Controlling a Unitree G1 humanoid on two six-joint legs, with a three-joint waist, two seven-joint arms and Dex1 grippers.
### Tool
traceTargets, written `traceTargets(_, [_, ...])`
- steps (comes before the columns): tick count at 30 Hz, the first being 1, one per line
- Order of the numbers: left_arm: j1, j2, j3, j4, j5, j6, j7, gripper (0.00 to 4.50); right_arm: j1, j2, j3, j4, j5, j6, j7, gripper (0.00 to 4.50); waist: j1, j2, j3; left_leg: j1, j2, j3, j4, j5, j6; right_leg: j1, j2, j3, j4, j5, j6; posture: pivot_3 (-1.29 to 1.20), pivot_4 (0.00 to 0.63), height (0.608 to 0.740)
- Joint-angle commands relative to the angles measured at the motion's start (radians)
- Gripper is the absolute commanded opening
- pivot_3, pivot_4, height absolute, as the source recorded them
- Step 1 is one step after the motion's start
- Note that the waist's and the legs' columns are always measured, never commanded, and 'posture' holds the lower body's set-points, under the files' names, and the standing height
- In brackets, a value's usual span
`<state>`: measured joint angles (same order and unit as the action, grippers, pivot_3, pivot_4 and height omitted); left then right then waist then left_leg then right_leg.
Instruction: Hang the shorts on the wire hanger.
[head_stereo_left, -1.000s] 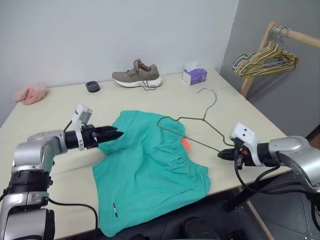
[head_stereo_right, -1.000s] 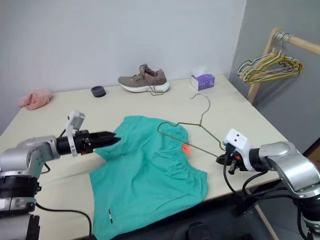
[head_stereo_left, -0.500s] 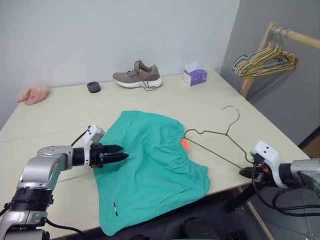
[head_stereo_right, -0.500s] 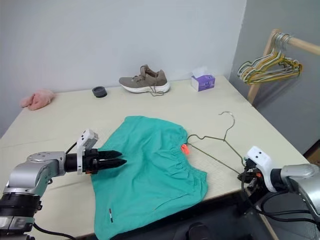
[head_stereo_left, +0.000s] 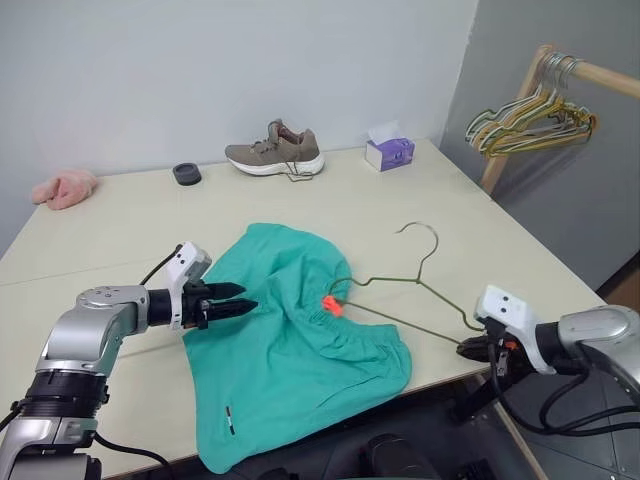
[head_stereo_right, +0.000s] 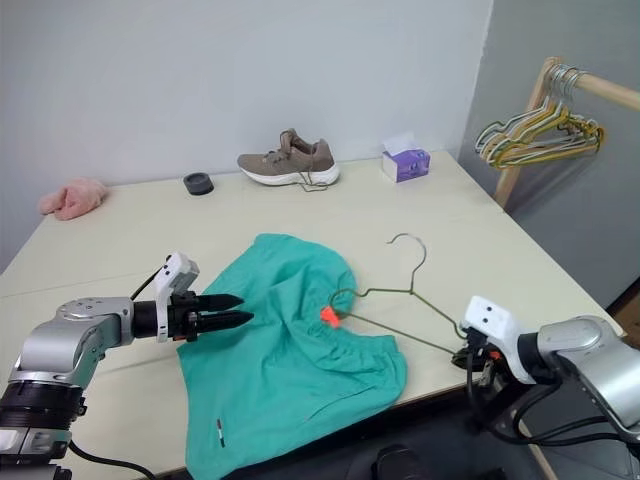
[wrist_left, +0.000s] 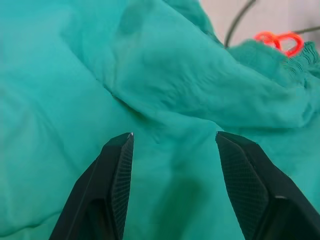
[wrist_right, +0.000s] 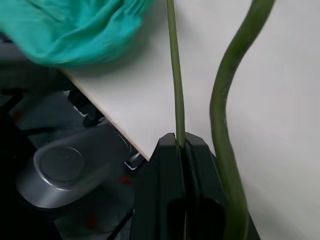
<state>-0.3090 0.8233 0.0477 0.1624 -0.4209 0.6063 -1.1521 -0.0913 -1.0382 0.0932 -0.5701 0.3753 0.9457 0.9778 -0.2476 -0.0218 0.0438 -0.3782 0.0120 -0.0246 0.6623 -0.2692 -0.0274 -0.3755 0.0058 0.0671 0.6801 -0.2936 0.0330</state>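
Teal fabric, the shorts (head_stereo_left: 300, 345), lies rumpled on the worktop (head_stereo_left: 130, 225) with one leg hanging over the near edge. The left claw (head_stereo_left: 240, 298) hovers at the cloth's edge, its fingers (wrist_left: 117, 170) spread just above the folds, probably ready to catch or steady the fabric. The right claw (head_stereo_left: 468, 348) sits at the worktop's edge, pressed together on one corner of the wire hanger (head_stereo_left: 405, 300); pinching there lets the far end be steered. That far end, well away from the right claw, reaches into the gathered waistband beside the orange tag (head_stereo_left: 330, 305), so threading seems begun, while the hook points away toward the back wall.
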Motion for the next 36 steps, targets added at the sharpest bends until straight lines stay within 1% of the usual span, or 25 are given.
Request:
traceTargets(1, [-0.015,0.004,0.029,-0.005,0.004,-0.027,0.013,2.76,-0.005,-0.009,0.019,-0.040,-0.022,-0.045,-0.018,0.00,0.000,0.000,0.000,0.000,0.000,0.000,0.000,0.000,0.000,0.000,0.000,0.000,0.000,0.000,0.000,-0.25,0.000,0.740])
traceTargets(4, [-0.019,0.002,0.025,0.000,0.008,-0.038,0.018,2.76,0.032,-0.022,-0.009,0.000,-0.025,-0.060,-0.022,0.00,0.001,0.000,0.000,0.000,0.000,0.000,0.000,0.000,0.000,0.000,0.000,0.000,0.000,0.000,0.000,-0.25,0.000,0.740])
traceTargets(6, [-0.019,0.002,0.022,0.001,0.010,-0.043,0.018,2.76,0.058,-0.032,-0.058,0.031,-0.007,-0.060,-0.014,0.00,0.002,0.000,0.000,0.000,0.000,0.000,0.000,0.000,0.000,0.000,0.000,0.000,0.000,0.000,0.000,-0.25,0.000,0.740])
traceTargets(9, [-0.014,0.000,0.016,-0.002,0.012,-0.049,0.018,2.76,0.129,-0.070,-0.117,0.051,0.001,-0.079,0.012,0.00,0.005,0.000,0.000,0.000,-0.001,0.000,0.000,0.000,0.000,0.000,0.000,0.000,0.000,0.000,0.000,-0.26,0.000,0.740])
traceTargets(12, [-0.013,-0.002,0.011,-0.003,0.013,-0.050,0.017,2.76,0.216,-0.112,-0.159,0.027,0.007,-0.105,0.044,0.00,0.005,-0.001,0.000,0.000,-0.001,0.000,0.000,0.000,0.000,0.001,0.000,0.000,0.000,0.000,0.000,-0.26,0.000,0.740])
traceTargets(15, [-0.021,-0.006,0.006,0.003,0.017,-0.054,0.016,2.76,0.274,-0.148,-0.165,-0.010,-0.007,-0.158,0.068,0.00,0.002,-0.001,0.000,0.000,0.000,0.000,0.000,0.000,0.000,0.001,0.000,0.000,0.000,0.000,0.000,-0.27,0.000,0.740])
traceTargets(17, [-0.025,-0.008,0.003,0.007,0.018,-0.055,0.015,2.76,0.283,-0.157,-0.150,-0.026,-0.032,-0.201,0.064,0.00,0.000,-0.001,0.000,0.000,0.000,0.000,0.000,0.000,0.000,0.001,0.001,0.000,0.000,0.000,0.000,-0.27,0.000,0.740])
traceTargets(19, [-0.029,-0.011,0.002,0.009,0.020,-0.056,0.013,2.76,0.255,-0.146,-0.117,-0.035,-0.051,-0.226,0.047,0.00,-0.003,-0.001,0.000,0.000,0.000,0.000,0.000,0.000,0.000,0.001,0.001,0.000,0.000,0.000,0.000,-0.27,0.000,0.740])
traceTargets(20, [-0.031,-0.013,0.000,0.012,0.022,-0.058,0.013,2.76,0.220,-0.129,-0.081,-0.031,-0.070,-0.232,0.033,0.00,-0.004,-0.001,0.000,0.000,0.000,0.000,0.000,0.000,0.000,0.001,0.001,0.000,0.000,0.000,0.000,-0.27,0.000,0.740])
traceTargets(22, [-0.039,-0.019,-0.004,0.017,0.025,-0.060,0.015,2.76,0.139,-0.085,-0.001,-0.002,-0.113,-0.236,0.004,0.00,-0.006,-0.001,0.000,0.001,0.000,0.000,0.000,0.000,0.000,0.000,0.001,0.000,0.000,0.000,0.000,-0.28,0.000,0.740])
traceTargets(27, [-0.049,-0.029,-0.007,0.024,0.034,-0.065,0.017,2.76,-0.014,0.020,0.125,0.090,-0.180,-0.198,-0.047,0.00,-0.005,-0.001,0.000,0.000,0.000,0.000,0.000,0.000,0.000,0.000,0.001,0.000,0.000,0.000,0.000,-0.27,0.000,0.740])
traceTargets(30, [-0.047,-0.033,-0.003,0.023,0.036,-0.067,0.021,2.76,-0.053,0.078,0.123,0.125,-0.178,-0.170,-0.082,0.00,-0.002,-0.001,0.000,0.000,0.000,0.000,0.000,0.000,0.000,0.000,0.000,0.000,0.000,0.000,0.000,-0.27,0.000,0.740])
traceTargets(36, [-0.017,-0.036,0.013,0.015,0.034,-0.072,0.038,2.76,-0.120,0.199,0.029,0.132,-0.132,-0.152,-0.162,0.00,-0.002,-0.001,0.000,0.000,0.000,0.000,0.000,0.000,0.000,0.000,0.000,0.000,0.001,0.000,0.000,-0.26,0.000,0.740])
